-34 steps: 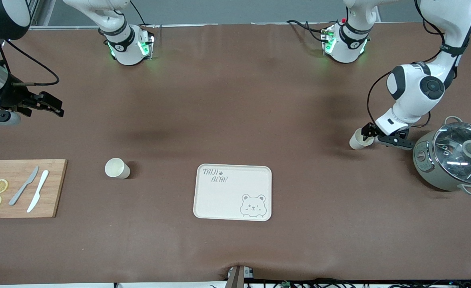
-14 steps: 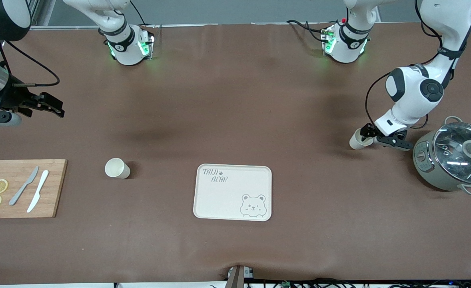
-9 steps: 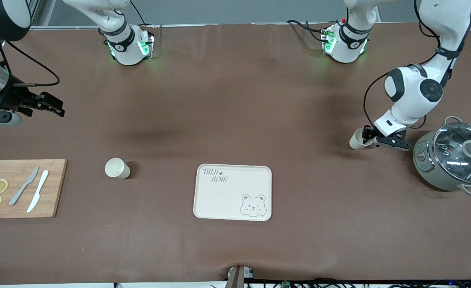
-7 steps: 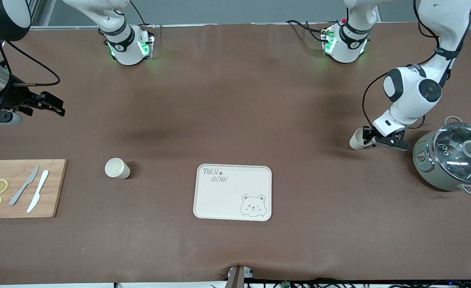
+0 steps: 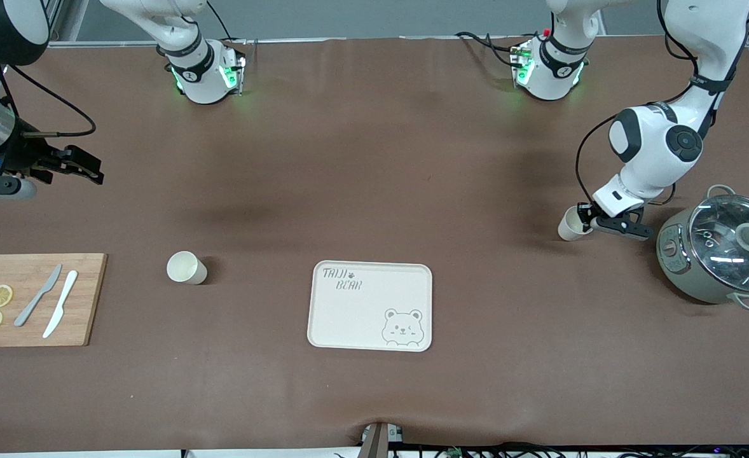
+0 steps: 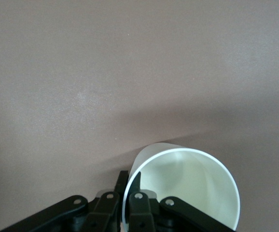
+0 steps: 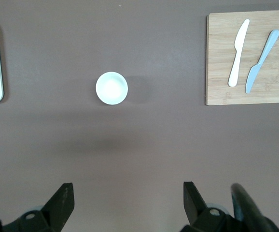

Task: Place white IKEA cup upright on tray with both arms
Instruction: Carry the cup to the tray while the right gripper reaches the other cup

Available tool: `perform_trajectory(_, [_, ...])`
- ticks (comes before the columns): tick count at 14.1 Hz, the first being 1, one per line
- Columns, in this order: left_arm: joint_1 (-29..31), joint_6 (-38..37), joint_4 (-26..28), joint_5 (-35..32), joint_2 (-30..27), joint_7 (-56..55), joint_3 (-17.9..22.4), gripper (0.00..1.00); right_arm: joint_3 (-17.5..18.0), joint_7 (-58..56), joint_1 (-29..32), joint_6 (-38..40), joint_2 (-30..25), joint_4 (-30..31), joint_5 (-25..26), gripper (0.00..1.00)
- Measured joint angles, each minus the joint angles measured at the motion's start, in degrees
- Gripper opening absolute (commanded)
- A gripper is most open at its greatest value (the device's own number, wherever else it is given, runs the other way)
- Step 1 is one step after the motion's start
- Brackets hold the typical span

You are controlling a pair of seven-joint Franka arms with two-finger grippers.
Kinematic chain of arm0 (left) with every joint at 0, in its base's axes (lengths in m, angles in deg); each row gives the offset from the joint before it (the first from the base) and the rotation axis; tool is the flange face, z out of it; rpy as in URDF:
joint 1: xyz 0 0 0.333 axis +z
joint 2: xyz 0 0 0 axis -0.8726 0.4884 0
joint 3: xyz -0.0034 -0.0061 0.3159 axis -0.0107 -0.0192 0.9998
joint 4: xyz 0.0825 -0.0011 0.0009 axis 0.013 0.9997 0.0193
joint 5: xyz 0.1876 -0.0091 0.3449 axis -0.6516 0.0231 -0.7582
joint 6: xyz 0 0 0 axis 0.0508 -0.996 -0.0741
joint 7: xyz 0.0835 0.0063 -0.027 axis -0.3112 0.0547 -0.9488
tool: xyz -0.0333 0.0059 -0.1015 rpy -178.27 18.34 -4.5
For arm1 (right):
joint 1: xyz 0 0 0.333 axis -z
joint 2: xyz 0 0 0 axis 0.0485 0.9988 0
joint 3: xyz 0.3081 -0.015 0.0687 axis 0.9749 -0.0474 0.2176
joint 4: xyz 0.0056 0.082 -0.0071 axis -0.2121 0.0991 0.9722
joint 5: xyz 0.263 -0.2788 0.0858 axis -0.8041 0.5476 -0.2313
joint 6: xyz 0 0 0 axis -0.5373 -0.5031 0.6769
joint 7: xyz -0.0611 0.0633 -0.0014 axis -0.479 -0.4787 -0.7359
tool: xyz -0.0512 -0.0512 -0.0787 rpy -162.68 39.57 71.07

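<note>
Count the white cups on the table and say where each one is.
2. One small white cup stands upright between the wooden cutting board and the cream rectangular tray. The other white cup stands upright in the left tool, shut on its rim, beside the grey lidded pot.

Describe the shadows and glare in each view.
Front view: soft dark patches on the table, bright glints on the pot lid, green glow at both bases. Left wrist view: the left gripper pinches the cup wall, which casts a broad shadow. Right wrist view: even light, a faint shadow beside the other cup.
</note>
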Motion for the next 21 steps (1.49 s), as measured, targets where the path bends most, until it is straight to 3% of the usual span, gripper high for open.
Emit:
perform_trajectory(6, [-0.36, -1.42, -4.92, 7.4, 0.28, -1.29, -5.9, 0.0, -0.01, 0.0, 0.0, 0.03, 0.01, -0.01, 0.0, 1.0])
perform_trajectory(13, [-6.65, -17.56, -22.42, 7.37, 4.01, -13.62, -8.41, 0.0, -0.01, 0.0, 0.01, 0.05, 0.02, -0.02, 0.0, 1.0])
perform_trajectory(18, [-13.21, -26.41, -37.95, -7.19, 12.72, -31.98, -8.51, 0.0, 0.02, -0.07, -0.01, 0.09, 0.06, -0.04, 0.88, 1.0])
perform_trajectory(21, [-16.95, -30.28, -46.63, -8.9, 18.23, -36.9, -8.48, 0.0, 0.21, -0.07, -0.94, -0.53, 0.8, -0.04, 5.3, 1.0])
